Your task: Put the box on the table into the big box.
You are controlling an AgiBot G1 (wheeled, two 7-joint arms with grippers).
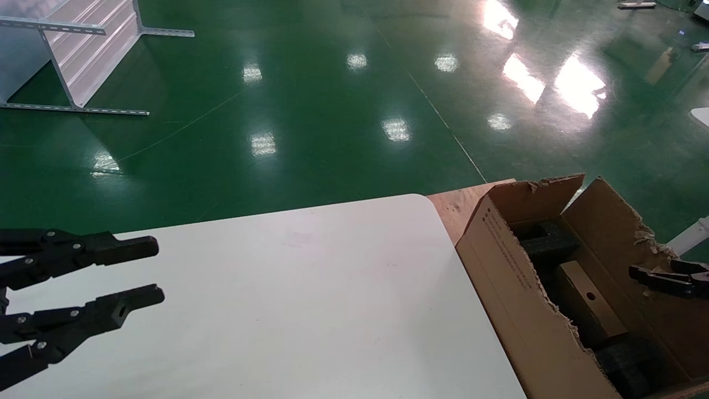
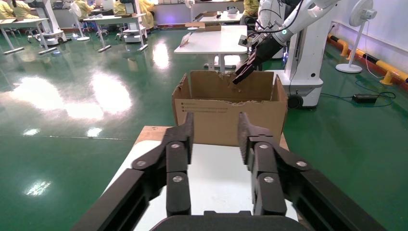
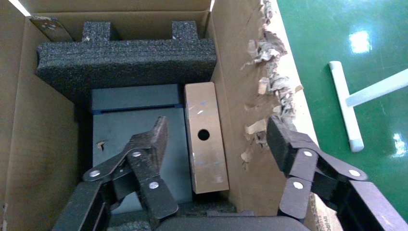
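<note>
Box (image 3: 206, 137) lies inside the big box (image 1: 501, 260), on edge with its holed narrow face up, touching the carton's torn side wall. Foam block (image 3: 125, 60) sits at one end of it, another dark foam piece (image 1: 631, 363) at the other end. A grey-blue panel (image 3: 137, 144) lies alongside the box on the carton floor.

Right gripper (image 3: 219, 144) hangs over the carton, jaws spread wide and holding nothing; one finger is above the grey panel, the other over the ragged wall edge, the box between them below. In the head view it shows at about 3 o'clock, over the carton's outer side.

Left gripper (image 1: 135, 274) hovers over the table (image 1: 310, 299) at about 9 o'clock in the head view, fingers apart, empty.

Carton stands off the table's right edge, at 4 o'clock in the head view, flaps torn, printed text on the side facing the table. Green floor (image 1: 310, 100) beyond.
</note>
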